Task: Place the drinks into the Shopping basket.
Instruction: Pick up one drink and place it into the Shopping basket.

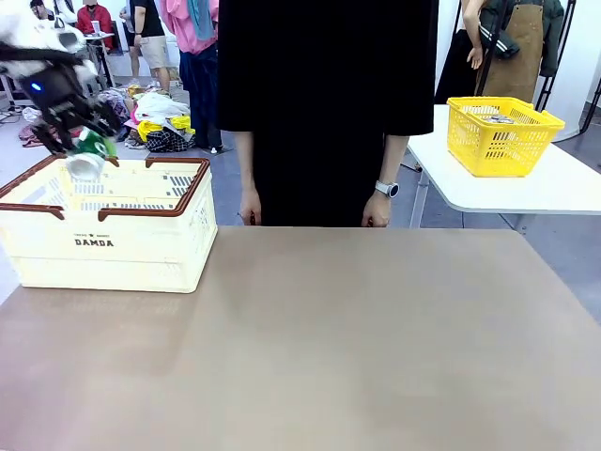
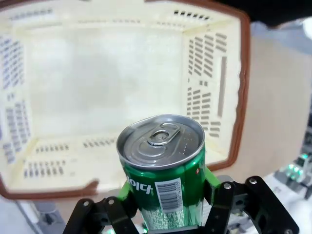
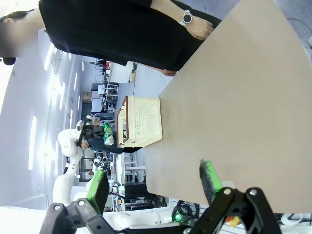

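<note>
- The surface [image 1: 357, 338] carries the Shopping basket [image 1: 103, 246] at its left end.
- The basket's brown rim is the main risk. If the can is let go too near a wall, it could clip the rim and fall outside.
- The left hand [image 2: 165, 207] is partly closed, its 2 green pads clamped on the can's sides.
- The right hand [image 3: 153, 183] is spread wide and grips nothing.
- The green can [image 1: 89, 155] hangs tilted above the basket, not yet inside. Dropped from there, it might bounce or dent.
</note>
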`<state>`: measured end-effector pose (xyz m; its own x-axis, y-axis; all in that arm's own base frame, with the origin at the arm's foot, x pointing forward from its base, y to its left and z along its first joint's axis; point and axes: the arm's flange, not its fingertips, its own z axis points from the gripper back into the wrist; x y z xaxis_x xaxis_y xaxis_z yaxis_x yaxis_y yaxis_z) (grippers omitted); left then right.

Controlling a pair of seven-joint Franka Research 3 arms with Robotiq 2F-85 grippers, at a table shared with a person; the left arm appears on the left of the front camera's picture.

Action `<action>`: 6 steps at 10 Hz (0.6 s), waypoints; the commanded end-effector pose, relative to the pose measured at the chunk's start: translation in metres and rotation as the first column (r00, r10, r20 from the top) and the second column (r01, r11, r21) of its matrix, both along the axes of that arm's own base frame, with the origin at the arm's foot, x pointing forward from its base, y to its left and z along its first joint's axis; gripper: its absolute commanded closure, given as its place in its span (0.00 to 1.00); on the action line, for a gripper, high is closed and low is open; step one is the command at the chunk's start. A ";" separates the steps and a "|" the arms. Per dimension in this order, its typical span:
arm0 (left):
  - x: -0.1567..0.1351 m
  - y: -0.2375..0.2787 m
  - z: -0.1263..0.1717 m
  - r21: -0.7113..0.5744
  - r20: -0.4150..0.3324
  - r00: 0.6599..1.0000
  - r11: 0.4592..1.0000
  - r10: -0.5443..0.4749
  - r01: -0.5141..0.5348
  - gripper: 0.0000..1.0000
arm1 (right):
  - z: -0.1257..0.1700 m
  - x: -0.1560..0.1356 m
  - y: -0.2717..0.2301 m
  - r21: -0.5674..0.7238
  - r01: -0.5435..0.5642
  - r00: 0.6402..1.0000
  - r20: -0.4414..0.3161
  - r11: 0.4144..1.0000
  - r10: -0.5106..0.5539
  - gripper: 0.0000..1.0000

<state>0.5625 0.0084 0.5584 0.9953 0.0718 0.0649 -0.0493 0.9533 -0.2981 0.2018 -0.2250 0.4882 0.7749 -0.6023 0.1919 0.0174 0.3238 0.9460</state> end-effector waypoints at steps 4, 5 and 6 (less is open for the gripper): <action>0.035 -0.003 -0.054 0.114 -0.045 0.997 0.992 -0.057 0.062 1.00 | 0.002 0.003 -0.001 0.004 -0.002 0.999 0.041 1.000 0.002 0.00; 0.041 -0.005 -0.071 0.112 -0.076 0.996 0.993 -0.037 0.046 1.00 | 0.002 0.003 -0.001 0.004 -0.002 0.999 0.041 1.000 0.002 0.00; 0.047 -0.004 -0.083 0.106 -0.090 0.996 0.994 -0.026 0.035 1.00 | 0.002 0.003 -0.001 0.004 -0.002 0.999 0.041 1.000 0.002 0.00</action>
<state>0.6026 0.0057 0.4738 0.9999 0.0098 0.0042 -0.0087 0.9803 -0.1974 0.2018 -0.2250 0.4882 0.7750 -0.6021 0.1921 0.0172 0.3239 0.9459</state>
